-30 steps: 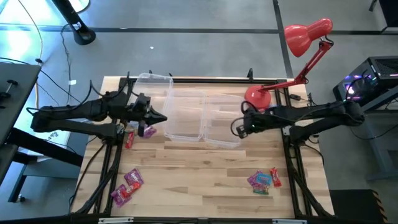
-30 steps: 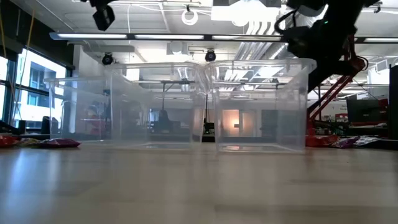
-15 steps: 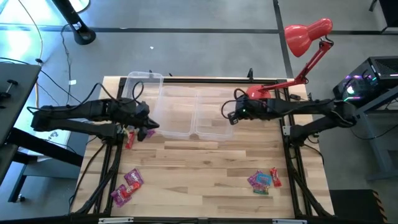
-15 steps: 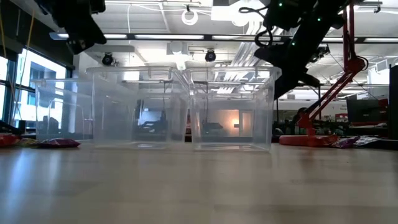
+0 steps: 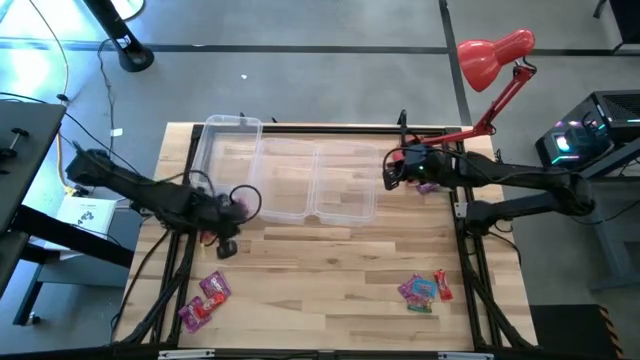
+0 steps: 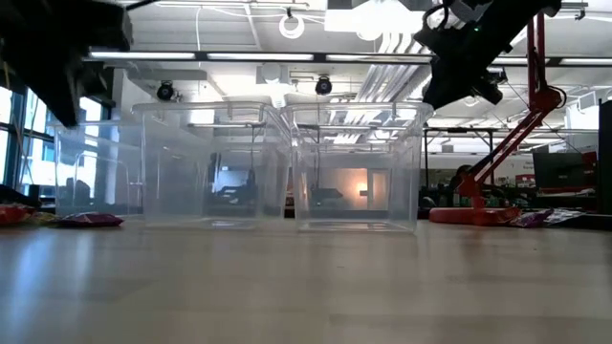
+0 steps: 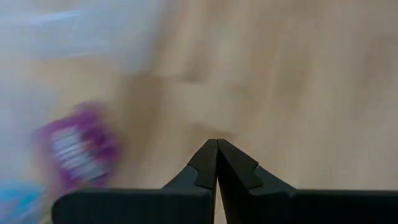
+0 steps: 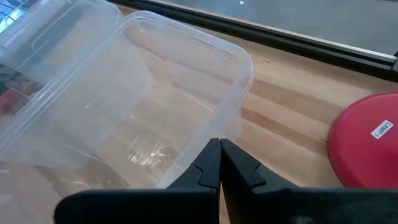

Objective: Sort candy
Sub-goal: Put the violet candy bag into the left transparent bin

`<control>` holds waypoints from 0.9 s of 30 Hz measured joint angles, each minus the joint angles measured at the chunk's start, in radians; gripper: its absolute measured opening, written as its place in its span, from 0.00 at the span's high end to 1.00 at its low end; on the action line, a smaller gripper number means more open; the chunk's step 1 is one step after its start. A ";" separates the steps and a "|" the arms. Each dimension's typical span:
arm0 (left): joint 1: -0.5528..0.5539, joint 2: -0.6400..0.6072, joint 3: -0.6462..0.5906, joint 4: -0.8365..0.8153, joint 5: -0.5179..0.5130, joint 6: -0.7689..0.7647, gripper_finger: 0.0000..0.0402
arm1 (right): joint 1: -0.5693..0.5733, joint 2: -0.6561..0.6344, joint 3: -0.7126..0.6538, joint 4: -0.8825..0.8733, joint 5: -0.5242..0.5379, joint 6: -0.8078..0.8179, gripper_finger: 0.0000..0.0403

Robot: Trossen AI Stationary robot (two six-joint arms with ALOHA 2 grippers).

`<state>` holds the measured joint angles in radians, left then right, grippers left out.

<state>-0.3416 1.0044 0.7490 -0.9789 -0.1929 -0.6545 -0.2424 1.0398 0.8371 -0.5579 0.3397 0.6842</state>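
1. Both arms have been pulled back off the bins (image 5: 300, 185); left gripper (image 5: 228, 228) moved toward 7 o'clock.
2. Jaws of left and right gripper (image 5: 388, 172) pressed together, empty.
3. Purple candy (image 7: 78, 146) lies at 9 o'clock of the left jaws, long axis roughly along them; left arm nearer.

- The high view looks straight down from well above, taking in the whole tabletop (image 5: 330, 265) and both arms.
- The low view sits at tabletop height and faces level across it into the room; it shares the clear bins (image 6: 356, 167) with the high view.
- The left wrist view looks close down past its shut hand (image 7: 217, 163) at wood.
- The right wrist view looks past its hand (image 8: 220, 163) at a bin (image 8: 155, 112) close by.
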 joint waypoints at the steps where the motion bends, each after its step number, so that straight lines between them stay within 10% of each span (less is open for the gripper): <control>1: 0.002 0.020 0.000 -0.033 -0.052 -0.051 0.98 | 0.000 -0.001 0.000 0.000 -0.002 0.000 1.00; 12: 0.016 0.083 -0.136 -0.032 0.047 -0.529 0.69 | 0.000 0.000 0.000 -0.032 -0.015 -0.013 1.00; 27: 0.025 0.084 -0.297 0.115 -0.196 -0.523 0.38 | 0.000 0.000 0.000 -0.029 -0.016 -0.030 1.00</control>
<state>-0.3166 1.0882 0.4525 -0.8644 -0.3888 -1.1774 -0.2424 1.0401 0.8371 -0.5873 0.3242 0.6538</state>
